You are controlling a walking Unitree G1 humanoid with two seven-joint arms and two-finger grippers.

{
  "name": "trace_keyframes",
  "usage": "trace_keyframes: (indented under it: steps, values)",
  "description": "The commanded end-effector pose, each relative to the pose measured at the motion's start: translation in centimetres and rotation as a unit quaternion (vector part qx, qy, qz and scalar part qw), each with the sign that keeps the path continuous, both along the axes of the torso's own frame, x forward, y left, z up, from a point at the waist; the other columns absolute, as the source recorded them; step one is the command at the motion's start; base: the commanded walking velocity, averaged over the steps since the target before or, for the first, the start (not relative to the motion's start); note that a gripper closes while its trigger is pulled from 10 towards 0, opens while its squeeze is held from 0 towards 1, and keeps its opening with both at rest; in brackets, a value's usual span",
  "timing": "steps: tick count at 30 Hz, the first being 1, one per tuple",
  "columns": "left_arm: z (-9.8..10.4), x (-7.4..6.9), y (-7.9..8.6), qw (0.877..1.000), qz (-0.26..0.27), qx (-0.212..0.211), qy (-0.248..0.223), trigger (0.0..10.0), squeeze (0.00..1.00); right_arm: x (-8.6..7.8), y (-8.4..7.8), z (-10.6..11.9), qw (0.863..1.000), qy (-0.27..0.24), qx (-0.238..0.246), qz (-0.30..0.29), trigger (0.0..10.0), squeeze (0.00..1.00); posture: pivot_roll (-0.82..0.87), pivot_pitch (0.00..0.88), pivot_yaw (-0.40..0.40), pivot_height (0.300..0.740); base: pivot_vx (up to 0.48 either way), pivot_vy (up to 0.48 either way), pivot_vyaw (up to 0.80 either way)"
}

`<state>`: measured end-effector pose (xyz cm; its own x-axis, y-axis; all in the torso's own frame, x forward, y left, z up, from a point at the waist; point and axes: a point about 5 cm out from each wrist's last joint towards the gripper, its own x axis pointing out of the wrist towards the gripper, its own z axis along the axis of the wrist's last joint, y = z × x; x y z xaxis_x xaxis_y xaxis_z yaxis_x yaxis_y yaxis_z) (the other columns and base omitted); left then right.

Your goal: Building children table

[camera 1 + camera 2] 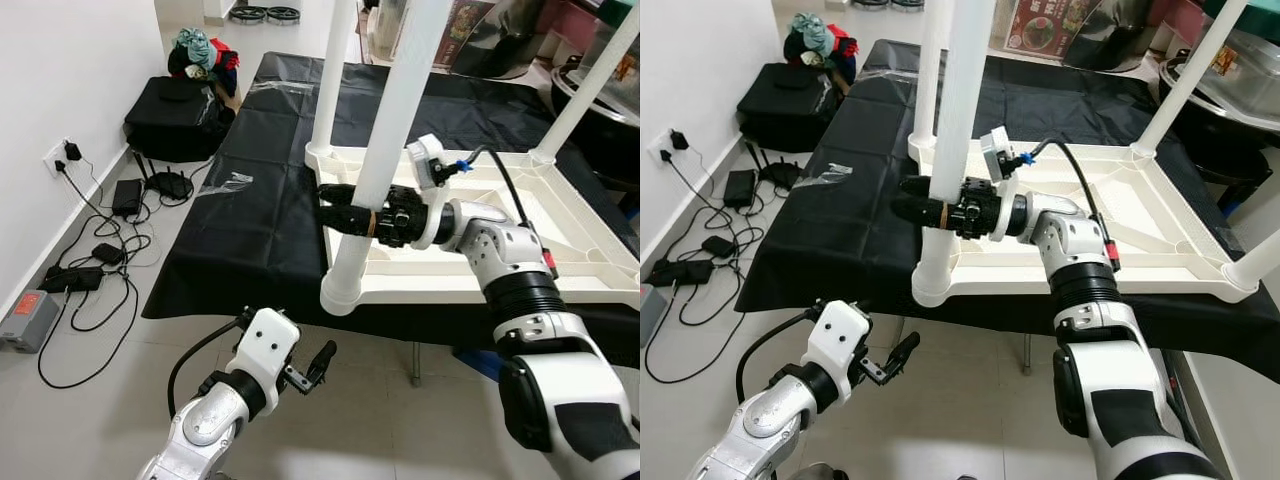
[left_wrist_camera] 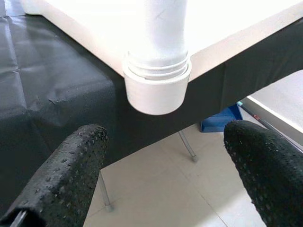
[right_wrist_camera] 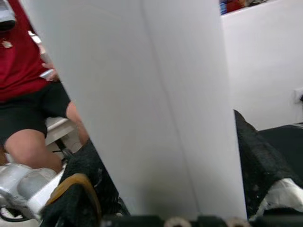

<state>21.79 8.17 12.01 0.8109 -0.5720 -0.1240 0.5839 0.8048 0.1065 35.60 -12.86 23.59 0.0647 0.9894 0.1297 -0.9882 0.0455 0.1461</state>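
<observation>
A white children's table lies upside down on a black-covered worktop, legs pointing up. Its near-left leg stands in the corner socket at the worktop's front edge. My right gripper is shut on this leg a little above the socket; in the right wrist view the leg runs between the black fingers. My left gripper hangs open just in front of the worktop's front edge, near that corner. In the left wrist view its fingers are spread apart with the socket beyond them.
Two more legs rise from the far corners. On the floor to the left are a black bag, a clothes pile and cables with adaptors along the wall. A person in a red shirt sits beyond.
</observation>
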Motion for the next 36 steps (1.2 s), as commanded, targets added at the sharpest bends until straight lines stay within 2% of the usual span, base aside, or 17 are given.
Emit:
trace_keyframes:
  steps: [1,8,9,17,20,22,25,26,28,29,30,31,32,33,34,35,36]
  values:
    - [-0.2,-0.1,0.0,1.000,-0.002,0.003,0.006,10.0,0.00,-0.6,1.1,0.7,0.998,-0.010,0.019,0.051,10.0,0.00,0.17,0.093,-0.109,0.740,0.000,0.000,0.00]
    - [-0.3,-0.1,0.0,1.000,-0.003,0.004,0.006,10.0,0.00,-1.2,2.0,1.0,0.996,-0.017,0.018,0.086,10.0,0.00,0.17,0.091,-0.107,0.740,0.000,0.000,0.00]
    - [-0.3,-0.1,0.1,1.000,-0.002,0.004,0.006,10.0,0.00,-1.3,2.2,0.8,0.996,-0.015,0.013,0.092,0.0,0.00,0.18,0.085,-0.112,0.740,0.000,0.000,0.00]
    - [-0.4,-0.1,0.0,1.000,-0.003,0.005,0.006,10.0,0.00,-1.3,2.1,0.6,0.996,-0.012,0.007,0.083,0.0,0.00,0.18,0.076,-0.110,0.740,0.000,0.000,0.00]
    - [-0.4,-0.1,-0.1,1.000,-0.004,0.005,0.006,10.0,0.00,-0.6,1.7,0.3,1.000,-0.018,-0.005,0.024,0.0,0.00,0.18,0.069,-0.111,0.740,0.000,0.000,0.00]
    - [-0.4,-0.1,-0.1,1.000,-0.004,0.005,0.005,10.0,0.00,0.7,1.4,0.2,0.997,-0.026,-0.016,-0.066,0.0,0.00,0.18,0.069,-0.114,0.740,0.000,0.000,0.00]
    - [-0.5,-0.1,-0.1,1.000,-0.002,0.006,0.004,10.0,0.00,3.0,-0.1,0.3,0.965,-0.028,-0.037,-0.259,0.0,0.00,0.18,0.066,-0.111,0.740,0.000,0.000,0.00]
    - [-0.5,-0.1,-0.1,1.000,-0.002,0.006,0.004,10.0,0.00,3.3,-0.4,0.3,0.956,-0.028,-0.039,-0.288,0.0,0.00,0.18,0.066,-0.111,0.740,0.000,0.000,0.00]
    - [-0.5,-0.1,-0.1,1.000,-0.002,0.006,0.004,10.0,0.00,3.3,-0.5,0.3,0.954,-0.027,-0.040,-0.297,0.0,0.00,0.18,0.066,-0.111,0.740,0.000,0.000,0.00]
    - [-0.5,0.0,-0.1,1.000,-0.003,0.006,0.005,10.0,0.00,3.9,-1.3,0.5,0.929,-0.037,-0.046,-0.365,0.0,0.00,0.17,0.067,-0.107,0.740,0.000,0.000,0.00]
    - [-0.5,0.0,-0.1,1.000,-0.003,0.006,0.005,10.0,0.00,3.9,-1.3,0.5,0.929,-0.037,-0.046,-0.365,0.0,0.00,0.17,0.067,-0.107,0.740,0.000,0.000,0.00]
    - [-0.5,0.0,-0.1,1.000,-0.004,0.006,0.005,10.0,0.00,4.2,-1.8,0.5,0.913,-0.039,-0.051,-0.404,0.0,0.00,0.17,0.066,-0.109,0.740,0.000,0.000,0.00]
    - [-0.5,0.0,-0.1,1.000,-0.004,0.006,0.005,10.0,0.00,4.2,-1.8,0.5,0.913,-0.039,-0.051,-0.404,0.0,0.00,0.17,0.066,-0.109,0.740,0.000,0.000,0.00]
    - [-0.5,0.0,0.0,1.000,-0.004,0.006,0.005,10.0,0.00,4.6,-2.5,0.3,0.884,-0.022,-0.057,-0.464,0.0,0.00,0.16,0.066,-0.107,0.740,0.000,0.000,0.00]
    - [-0.5,0.0,0.0,1.000,-0.004,0.006,0.005,10.0,0.00,4.6,-2.5,0.3,0.884,-0.022,-0.057,-0.464,0.0,0.00,0.16,0.066,-0.107,0.740,0.000,0.000,0.00]
    - [-0.5,0.1,0.0,1.000,-0.005,0.007,0.005,10.0,0.00,4.9,-3.3,-0.1,0.841,-0.004,-0.068,-0.537,0.0,0.00,0.17,0.066,-0.107,0.740,0.000,0.000,0.00]
    - [-0.5,0.1,0.0,1.000,-0.005,0.007,0.005,10.0,0.00,4.9,-3.3,-0.1,0.841,-0.004,-0.068,-0.537,0.0,0.00,0.17,0.066,-0.107,0.740,0.000,0.000,0.00]
